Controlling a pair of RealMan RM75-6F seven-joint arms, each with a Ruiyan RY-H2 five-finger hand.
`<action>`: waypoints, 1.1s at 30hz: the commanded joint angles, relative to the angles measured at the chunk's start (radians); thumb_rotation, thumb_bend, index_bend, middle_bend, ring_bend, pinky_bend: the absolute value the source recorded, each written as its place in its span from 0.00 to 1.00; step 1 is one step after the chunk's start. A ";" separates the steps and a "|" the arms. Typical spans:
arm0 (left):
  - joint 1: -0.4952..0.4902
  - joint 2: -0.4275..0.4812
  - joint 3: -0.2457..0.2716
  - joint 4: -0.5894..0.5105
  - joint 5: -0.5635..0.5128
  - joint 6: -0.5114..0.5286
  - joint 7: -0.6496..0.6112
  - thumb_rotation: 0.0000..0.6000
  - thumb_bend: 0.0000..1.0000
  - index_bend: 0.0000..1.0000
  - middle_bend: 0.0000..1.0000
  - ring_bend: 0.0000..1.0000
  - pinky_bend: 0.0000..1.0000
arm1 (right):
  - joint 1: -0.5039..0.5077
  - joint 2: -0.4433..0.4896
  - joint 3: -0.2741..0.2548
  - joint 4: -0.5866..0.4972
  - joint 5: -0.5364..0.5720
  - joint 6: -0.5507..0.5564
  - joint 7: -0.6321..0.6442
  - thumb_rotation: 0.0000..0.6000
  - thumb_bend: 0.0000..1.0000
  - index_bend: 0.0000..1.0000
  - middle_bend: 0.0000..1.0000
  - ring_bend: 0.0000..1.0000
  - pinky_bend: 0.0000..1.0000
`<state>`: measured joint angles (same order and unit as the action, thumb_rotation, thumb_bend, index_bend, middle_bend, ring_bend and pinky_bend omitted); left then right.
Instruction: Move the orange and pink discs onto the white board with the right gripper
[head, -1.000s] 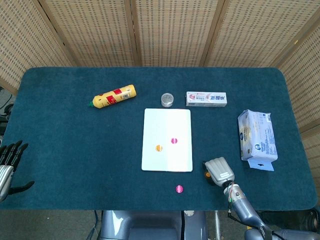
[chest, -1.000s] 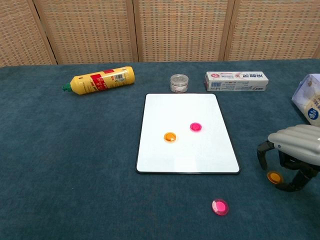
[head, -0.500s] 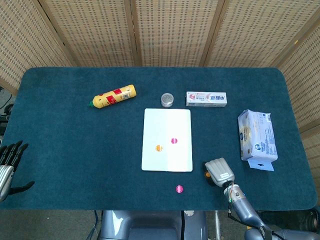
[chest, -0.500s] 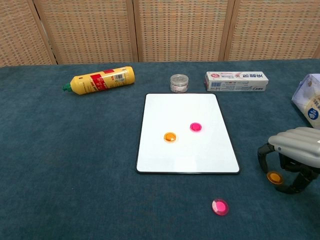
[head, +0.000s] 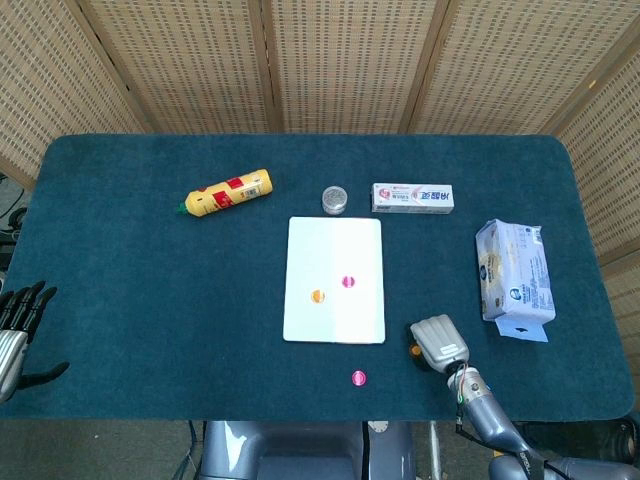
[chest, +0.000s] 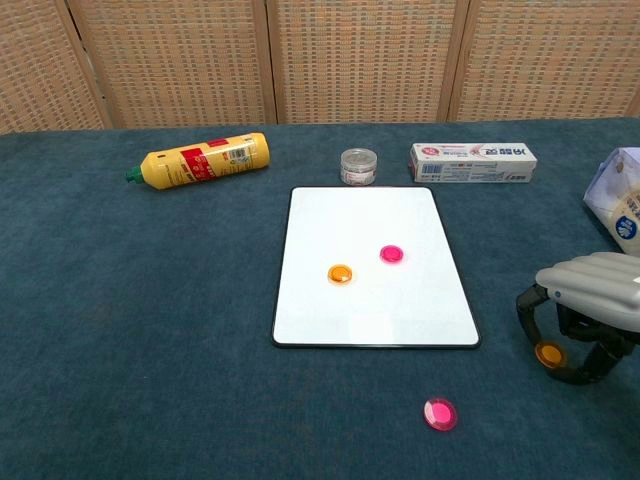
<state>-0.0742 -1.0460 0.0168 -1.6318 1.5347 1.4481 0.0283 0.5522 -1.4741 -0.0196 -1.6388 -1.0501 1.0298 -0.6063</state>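
Observation:
The white board (head: 334, 315) (chest: 375, 310) lies mid-table with one orange disc (head: 317, 296) (chest: 340, 273) and one pink disc (head: 348, 282) (chest: 391, 254) on it. A second pink disc (head: 358, 377) (chest: 438, 413) lies on the cloth just in front of the board. Right of the board's near corner, my right hand (head: 438, 342) (chest: 595, 290) arches low over a second orange disc (head: 415, 350) (chest: 549, 353), thumb and a finger touching its sides. My left hand (head: 15, 330) hovers at the table's near left edge, fingers apart, holding nothing.
A yellow bottle (head: 228, 192) (chest: 200, 160) lies at the back left. A small clear jar (head: 335, 199) (chest: 358, 166) and a toothpaste box (head: 412, 197) (chest: 472, 162) sit behind the board. A wipes pack (head: 515, 270) (chest: 620, 205) lies at the right.
My right hand's thumb has curled in closer to the orange disc beneath it. Nothing else has moved.

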 joint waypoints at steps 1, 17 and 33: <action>0.000 0.000 0.001 0.001 0.000 -0.001 0.001 1.00 0.00 0.00 0.00 0.00 0.00 | 0.008 0.009 0.014 -0.021 -0.003 0.004 -0.003 1.00 0.36 0.60 0.99 0.95 1.00; -0.005 0.000 -0.003 0.002 -0.012 -0.012 -0.002 1.00 0.00 0.00 0.00 0.00 0.00 | 0.326 -0.111 0.275 -0.178 0.417 0.032 -0.360 1.00 0.36 0.60 0.99 0.95 1.00; -0.019 0.006 -0.009 0.004 -0.032 -0.041 -0.015 1.00 0.00 0.00 0.00 0.00 0.00 | 0.464 -0.277 0.279 -0.056 0.561 0.077 -0.389 1.00 0.28 0.42 0.99 0.95 1.00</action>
<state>-0.0930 -1.0402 0.0078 -1.6280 1.5028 1.4071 0.0129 1.0135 -1.7486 0.2609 -1.6967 -0.4907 1.1049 -0.9976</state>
